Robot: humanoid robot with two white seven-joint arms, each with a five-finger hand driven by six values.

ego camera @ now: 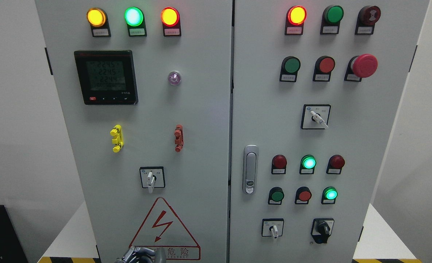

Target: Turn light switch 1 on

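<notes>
the likeliest light switch 1 is the small white lever switch on a black-framed square plate [152, 178], low on the left door of the tall grey metal cabinet [208, 146], its lever pointing straight down; which control carries that number cannot be read from here. directly below it sits the red triangular high-voltage warning sign [161, 228]. at the bottom edge, in front of that sign, a grey metal hand [135, 254] pokes into view, well below the switch and touching nothing; whether its fingers are apart or together cannot be told, nor which arm it belongs to. above the switch are a yellow clip [116, 138] and a red clip [178, 137], then a black digital meter [106, 77] with lit digits.
</notes>
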